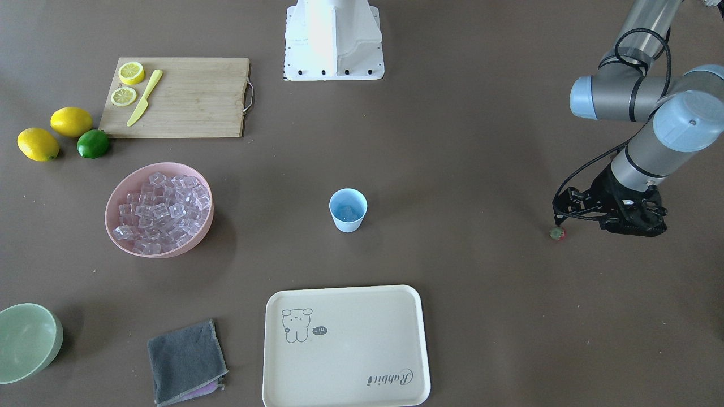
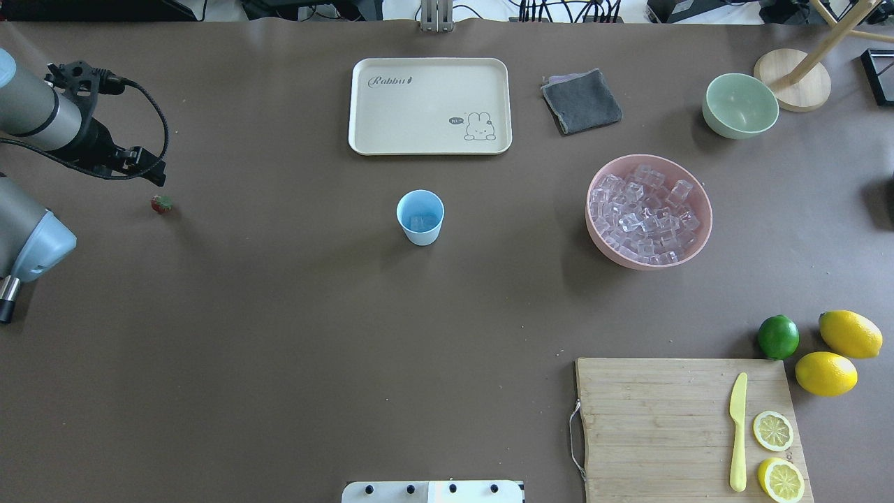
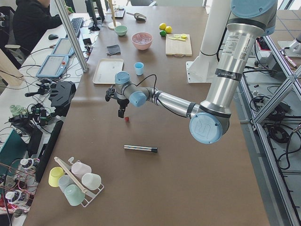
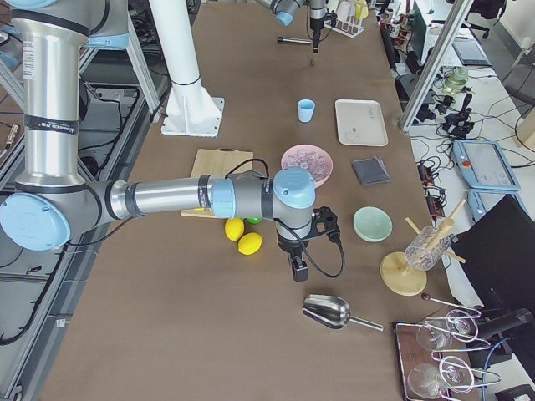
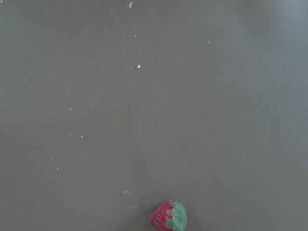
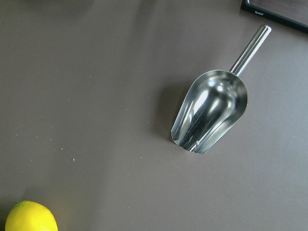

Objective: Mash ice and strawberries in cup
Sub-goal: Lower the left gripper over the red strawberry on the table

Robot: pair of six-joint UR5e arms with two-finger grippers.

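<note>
Handling: you are dealing with one tiny red strawberry with a green leafy top. It is lying loose on the brown table at the robot's left end, well apart from the small pale-blue plastic cup at the centre. Judged by its look, it is light, seedy-skinned and rounded, so it is likely to roll or squirt out under an off-centre pinch. You are best taking it across the widest part of the red body, with the fingers coming straight down either side, not by the leaves. A clear cube appears to be sitting in the cup already, and the rest of the clear glassy ice cubes are filling the pink bowl.

Pose: the left gripper is hanging just above and beside the strawberry, pointing down and carrying nothing. You cannot tell from these views how far its jaws are parted. The right gripper is hovering near a metal scoop, and its jaw state cannot be judged.
</note>
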